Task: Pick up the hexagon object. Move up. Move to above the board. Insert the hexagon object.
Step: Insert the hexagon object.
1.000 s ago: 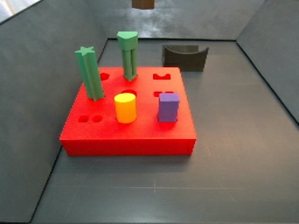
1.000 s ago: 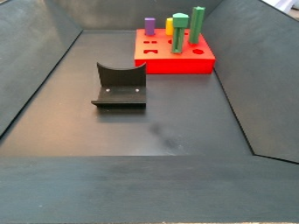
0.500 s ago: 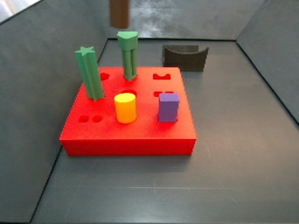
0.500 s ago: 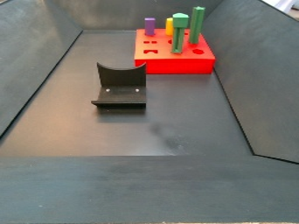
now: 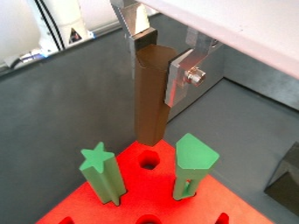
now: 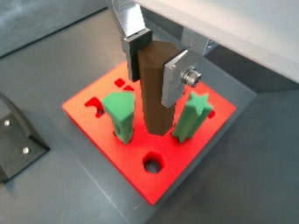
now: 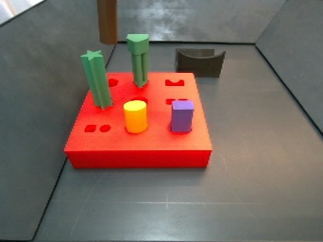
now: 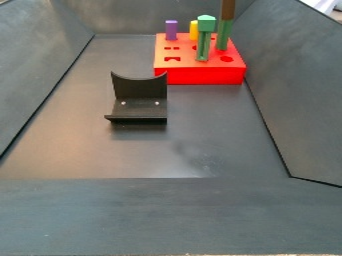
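My gripper (image 5: 159, 63) is shut on the hexagon object (image 5: 149, 101), a dark brown six-sided peg hanging upright between the silver fingers (image 5: 183, 77). It hovers over the board (image 5: 87, 203), a bright red block, between the green star peg (image 5: 103, 172) and the green pentagon peg (image 5: 193, 164), above a hole (image 5: 149, 161). Both wrist views show this; the gripper (image 6: 156, 68), peg (image 6: 158, 101) and board (image 6: 176, 166) show there too. In both side views only the peg's lower end (image 7: 108, 19) (image 8: 227, 8) shows, above the board (image 7: 139, 146) (image 8: 201, 70).
Two tall green pegs (image 7: 94, 80) (image 7: 138, 59), a yellow peg (image 7: 135, 116) and a purple peg (image 7: 182, 115) stand in the board. The dark fixture (image 8: 136, 98) stands on the grey floor beside the board; it also shows in a side view (image 7: 199, 61). Grey walls surround the floor.
The brown peg has moved sideways from over the fixture's side to over the board's green pegs, and it hangs lower in the side view.
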Tool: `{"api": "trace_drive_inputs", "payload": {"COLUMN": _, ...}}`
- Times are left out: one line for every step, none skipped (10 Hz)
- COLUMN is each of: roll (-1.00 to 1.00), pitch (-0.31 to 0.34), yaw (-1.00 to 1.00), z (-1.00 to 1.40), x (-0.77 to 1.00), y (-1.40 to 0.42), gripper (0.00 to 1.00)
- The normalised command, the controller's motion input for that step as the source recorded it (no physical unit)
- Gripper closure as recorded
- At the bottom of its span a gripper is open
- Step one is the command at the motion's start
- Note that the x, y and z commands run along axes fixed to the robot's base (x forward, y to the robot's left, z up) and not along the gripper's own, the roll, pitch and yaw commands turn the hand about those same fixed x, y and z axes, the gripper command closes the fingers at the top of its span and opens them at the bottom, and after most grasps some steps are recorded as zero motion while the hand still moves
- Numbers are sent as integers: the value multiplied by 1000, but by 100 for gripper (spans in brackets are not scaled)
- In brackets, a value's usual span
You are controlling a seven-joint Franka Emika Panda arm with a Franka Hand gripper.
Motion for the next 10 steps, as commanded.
{"api": "trace_drive_inputs", "payload": {"roll": 117, "pitch": -116, "yaw": 157, "z": -834, "x": 0, "y": 0, "gripper": 100}}
{"api": "trace_drive_inputs", "payload": {"roll": 160, "pitch": -106, "yaw": 146, "z": -894, "x": 0, "y": 0, "gripper": 100}}
{"api": "trace_drive_inputs", "payload": {"roll": 156, "pitch": -70, "yaw": 143, "z": -949, "x": 0, "y": 0, "gripper": 100}}
{"api": "trace_drive_inputs", "payload": {"roll": 203, "pitch": -96, "yaw": 114, "z": -903, "x": -57, "y": 17, "gripper": 100}}
{"api": "trace_drive_inputs", "payload": {"roll": 241, "pitch": -113, "yaw": 131, "z": -843, "x": -191, "y": 89, "gripper": 100}}
{"api": "trace_drive_inputs", "payload": {"roll": 239, "pitch": -84, "yaw": 174, "z": -860, "x": -154, "y": 169, "gripper": 100}}
{"api": "trace_drive_inputs", "payload": {"roll": 251, "pitch": -130, "yaw": 180, "z": -823, "x": -337, "y": 143, "gripper": 100}}
{"api": "trace_drive_inputs", "payload": {"roll": 77, "pitch": -139, "yaw": 109, "z": -289, "x": -157, "y": 29, "gripper": 100}}
{"api": "trace_drive_inputs", "payload": {"roll": 0, "pitch": 10, "yaw": 0, "z": 0, "x": 0, "y": 0, "gripper": 100}}
{"api": "trace_drive_inputs", "payload": {"roll": 0, "pitch": -89, "yaw": 0, "z": -323, "x": 0, "y": -51, "gripper": 100}}
